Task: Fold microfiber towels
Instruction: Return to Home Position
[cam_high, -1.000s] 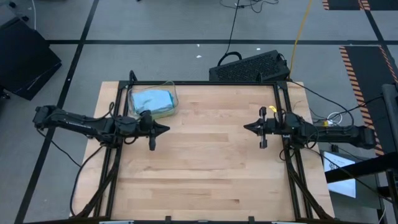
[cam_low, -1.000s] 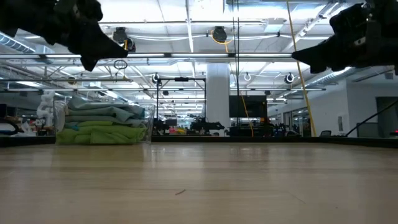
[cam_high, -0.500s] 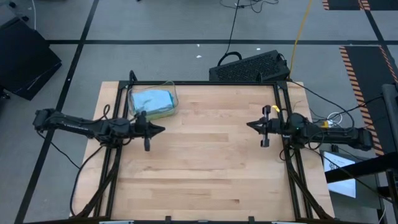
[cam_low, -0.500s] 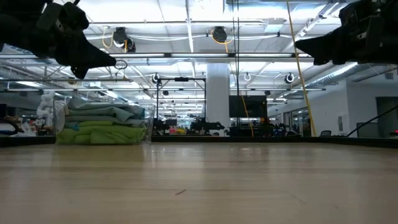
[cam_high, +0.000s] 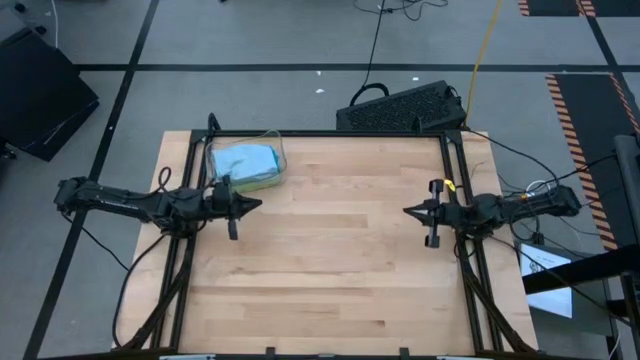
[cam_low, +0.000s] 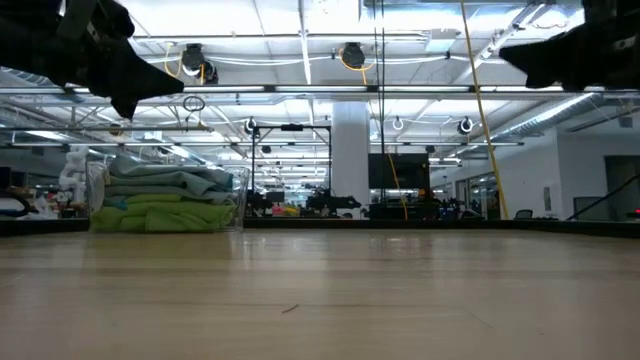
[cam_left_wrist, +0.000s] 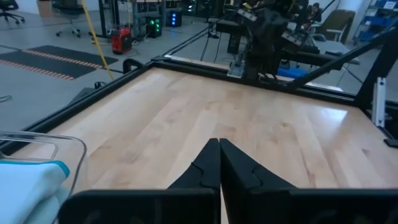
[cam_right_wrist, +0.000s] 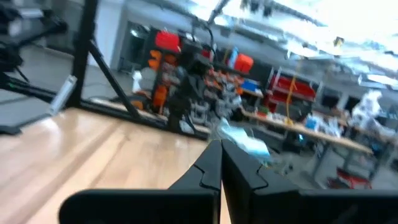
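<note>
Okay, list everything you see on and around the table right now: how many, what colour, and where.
table: one, light wood with a black frame, middle of the floor.
bin: one, clear, on the table corner at upper left in the high view.
blue towels: folded, count unclear, light blue, top of the stack in the bin.
green towels: folded, count unclear, lime, bottom of that stack.
black panel: one, black, on the floor just beyond the table.
cable: one, yellow, running toward the panel.
left tool: one, dark, shut and empty, above the table beside the bin.
right tool: one, dark, shut and empty, above the table's right side.
</note>
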